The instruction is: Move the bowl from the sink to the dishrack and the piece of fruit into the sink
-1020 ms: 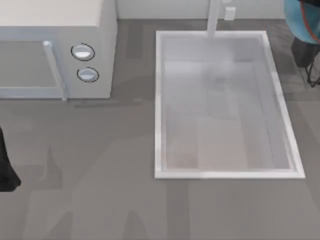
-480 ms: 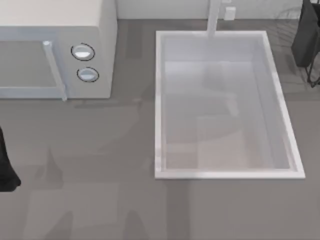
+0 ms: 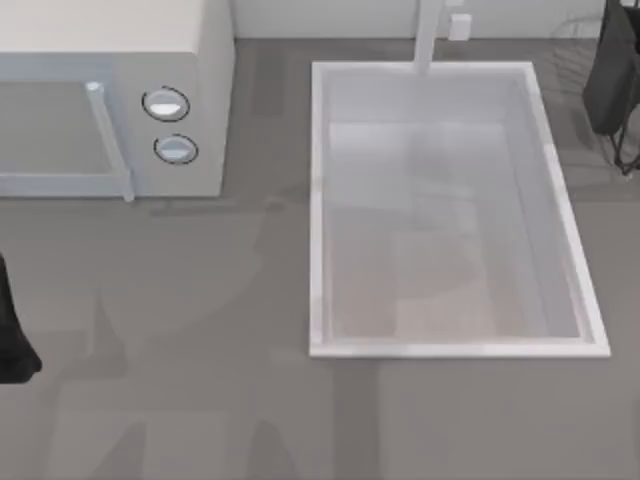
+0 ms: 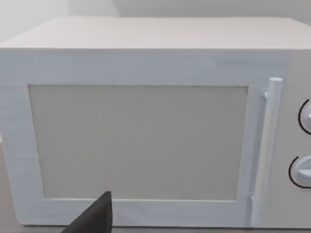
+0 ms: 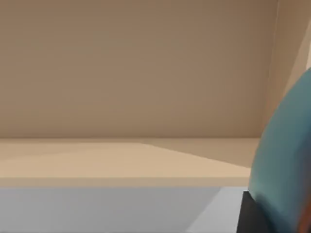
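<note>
R arm (image 3: 612, 80) is out of the top view; jaw state can't tell. Blue bowl (image 5: 284, 160) shows close in R wrist cam. L arm (image 3: 12, 330) parked at 9 o'clock, wrist facing the microwave (image 4: 146, 121); one finger (image 4: 95, 218) visible, jaws can't tell.

Sink: white-rimmed rectangular basin (image 3: 318, 215) with pale grey floor, white faucet post (image 3: 428, 38).
Microwave: white box (image 4: 146, 53) with beige-grey door panel, two dark-ringed knobs.
Table: flat grey top (image 3: 200, 380).
Bowl: glossy teal-blue curve (image 5: 286, 160) beside the right claw, probably the bowl.
</note>
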